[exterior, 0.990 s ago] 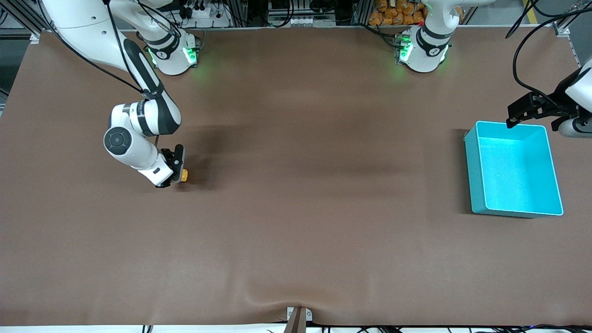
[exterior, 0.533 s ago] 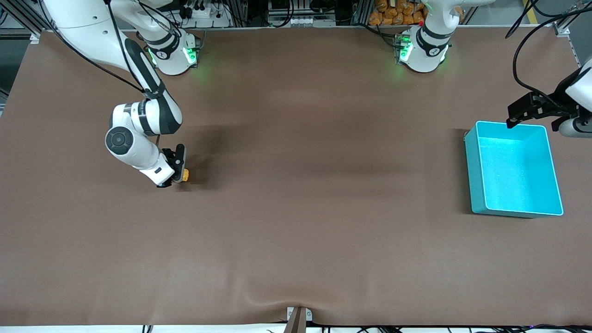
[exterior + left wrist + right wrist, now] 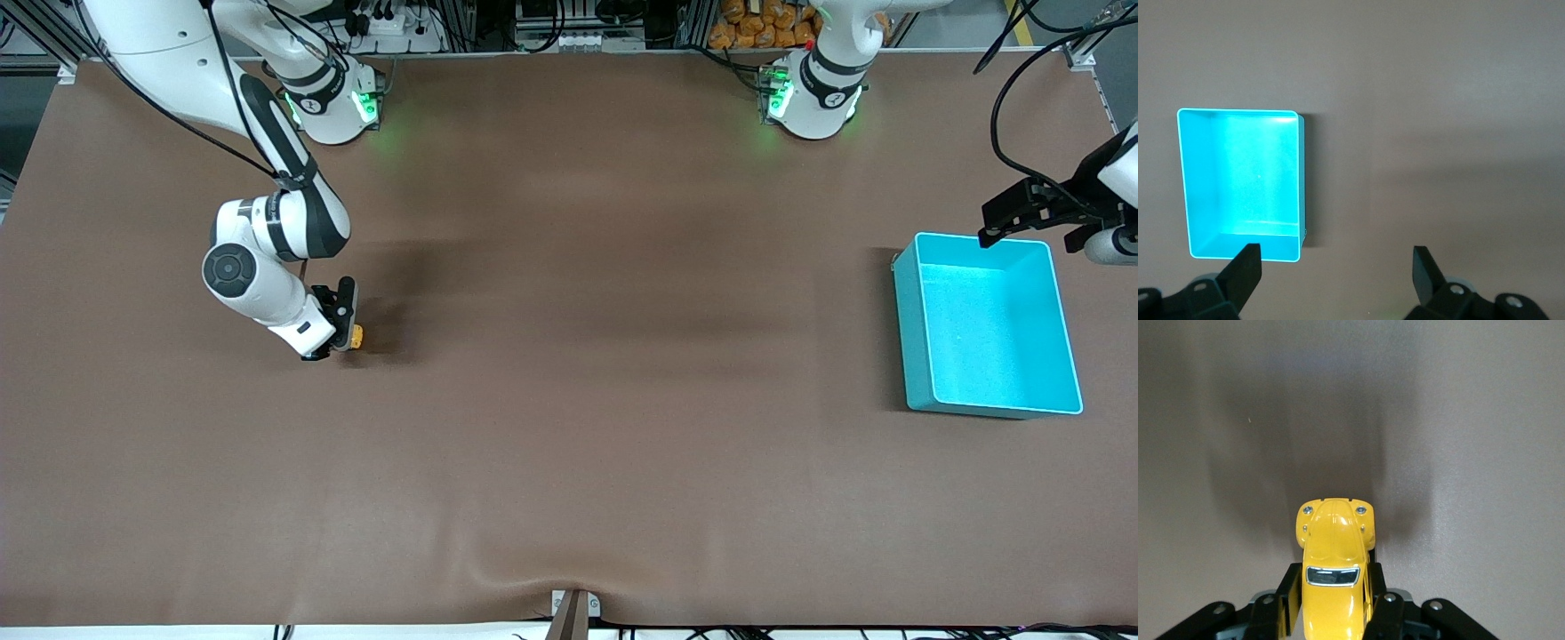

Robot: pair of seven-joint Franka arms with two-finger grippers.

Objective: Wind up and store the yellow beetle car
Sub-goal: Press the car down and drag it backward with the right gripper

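Observation:
The yellow beetle car point(image 3: 1334, 573) is clamped by its sides between the fingers of my right gripper point(image 3: 1333, 597), its rounded nose sticking out past them. In the front view the car point(image 3: 355, 336) shows as a small yellow spot at the tip of the right gripper point(image 3: 342, 342), low over the table toward the right arm's end. My left gripper point(image 3: 1336, 270) is open, with nothing between its fingers, up in the air beside the teal bin point(image 3: 1298, 193). From the front, the left gripper point(image 3: 1000, 222) hangs by the corner of the teal bin point(image 3: 916, 356) farthest from the camera.
The teal bin holds nothing visible and stands toward the left arm's end of the table. A brown mat point(image 3: 578, 400) covers the whole table. Both arm bases point(image 3: 329, 107) stand along the edge farthest from the camera.
The left gripper has hardly moved. The right gripper with the car has stayed put.

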